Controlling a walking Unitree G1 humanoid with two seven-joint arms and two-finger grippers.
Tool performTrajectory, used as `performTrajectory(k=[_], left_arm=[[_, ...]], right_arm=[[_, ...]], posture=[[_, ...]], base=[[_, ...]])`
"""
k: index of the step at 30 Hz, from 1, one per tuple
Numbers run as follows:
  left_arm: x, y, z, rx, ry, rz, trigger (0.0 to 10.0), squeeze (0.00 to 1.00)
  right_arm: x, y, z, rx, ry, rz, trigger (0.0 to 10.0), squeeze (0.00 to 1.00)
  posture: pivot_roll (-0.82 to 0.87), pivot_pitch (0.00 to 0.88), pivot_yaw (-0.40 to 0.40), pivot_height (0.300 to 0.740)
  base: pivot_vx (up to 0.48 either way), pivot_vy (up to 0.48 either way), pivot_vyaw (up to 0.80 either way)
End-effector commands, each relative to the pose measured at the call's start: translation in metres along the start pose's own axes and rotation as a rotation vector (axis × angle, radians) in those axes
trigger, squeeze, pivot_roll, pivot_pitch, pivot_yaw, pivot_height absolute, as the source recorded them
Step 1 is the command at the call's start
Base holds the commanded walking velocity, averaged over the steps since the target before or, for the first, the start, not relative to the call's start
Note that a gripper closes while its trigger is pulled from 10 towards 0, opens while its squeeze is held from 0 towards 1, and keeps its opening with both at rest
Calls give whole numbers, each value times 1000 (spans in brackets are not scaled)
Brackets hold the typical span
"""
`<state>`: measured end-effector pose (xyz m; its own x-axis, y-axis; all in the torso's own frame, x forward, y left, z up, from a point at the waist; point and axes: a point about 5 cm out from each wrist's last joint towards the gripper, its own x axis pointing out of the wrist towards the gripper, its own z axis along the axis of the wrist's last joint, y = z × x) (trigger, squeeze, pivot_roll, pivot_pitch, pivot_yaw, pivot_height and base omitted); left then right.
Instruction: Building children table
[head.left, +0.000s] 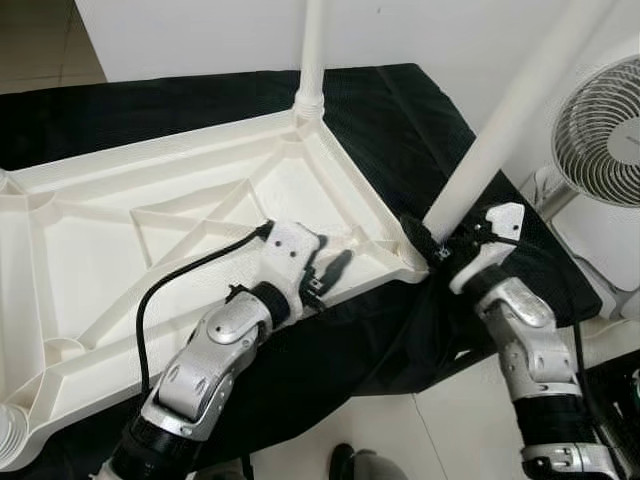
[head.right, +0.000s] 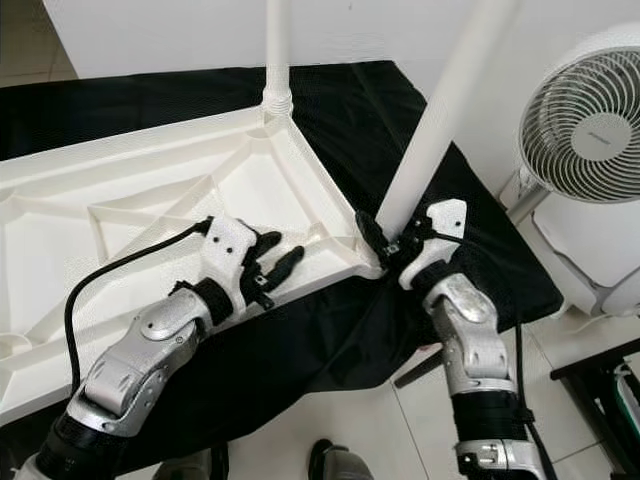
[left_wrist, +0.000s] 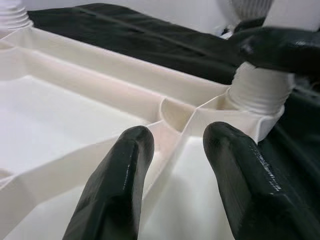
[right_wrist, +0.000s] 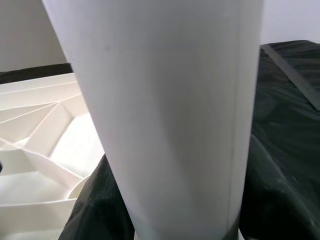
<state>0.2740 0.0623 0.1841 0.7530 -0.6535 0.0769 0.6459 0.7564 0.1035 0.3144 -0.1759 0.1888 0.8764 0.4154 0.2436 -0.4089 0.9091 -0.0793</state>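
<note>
You are fitting a leg into the upside-down tabletop (head.left: 150, 230) lying on the black cloth (head.left: 400, 130): your right gripper (head.left: 432, 247) is pinching the white leg (head.left: 500, 130) just above the near right corner socket (left_wrist: 257, 92), while your left gripper (head.left: 325, 275), fingers (left_wrist: 115, 190) spread, is moving empty over the tabletop beside it. Next, probably straighten the tilted leg and turn it home; the far corner leg (head.left: 311, 50) is already standing. No containers here, just a fan (head.left: 600, 130) nearby.

We see a white wall (head.left: 200, 35) behind | a black cloth (head.right: 420, 150) over the work surface | a white fan (head.right: 590, 130) at the right | pale floor tiles (head.left: 440, 430) below.
</note>
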Motion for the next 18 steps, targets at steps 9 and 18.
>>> performTrajectory(k=[9,18], left_arm=[[1,1,13,26,-83,20,10000,0],[-1,-7,11,39,-99,-61,10000,0]], right_arm=[[-2,45,-10,28,69,-366,10000,0],[-5,63,-12,72,90,-416,10000,0]], posture=[[71,171,-86,740],[69,152,-88,740]], base=[[0,0,0],[0,0,0]])
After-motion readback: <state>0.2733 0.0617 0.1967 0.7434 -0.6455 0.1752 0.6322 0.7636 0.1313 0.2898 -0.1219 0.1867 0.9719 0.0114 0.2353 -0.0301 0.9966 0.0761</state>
